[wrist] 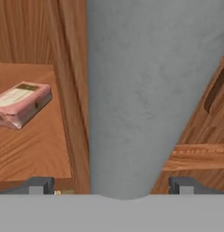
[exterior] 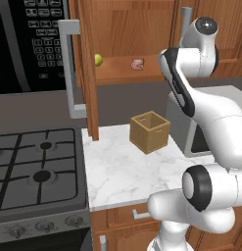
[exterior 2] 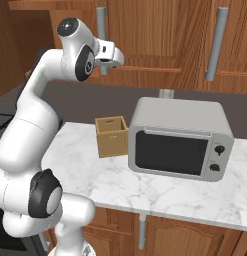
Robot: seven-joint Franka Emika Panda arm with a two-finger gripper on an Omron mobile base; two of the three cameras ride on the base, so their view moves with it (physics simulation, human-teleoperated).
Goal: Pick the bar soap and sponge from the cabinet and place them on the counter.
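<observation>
Off to the left of my left fingertip, the bar soap (wrist: 21, 105) lies flat on the cabinet (wrist: 36, 149) shelf, a pinkish block with a pale label whose writing is too blurred for me to read. Nearer in, a wooden edge of the cabinet runs up just left of my centre line. My gripper (wrist: 111, 186) stands wide, the fingers (wrist: 38, 186) well apart with nothing between them but the broad grey bar handle (wrist: 145, 90) straight ahead, very close, spanning most of the gap. To the right of my right fingertip is more panelled wood. Far below me lies the white marble counter (exterior: 117, 171), carrying a small wooden box (exterior: 150, 131) and a grey microwave (exterior 2: 180, 142). A yellow-green fruit (exterior: 98, 60) sits on the shelf left of the soap.
</observation>
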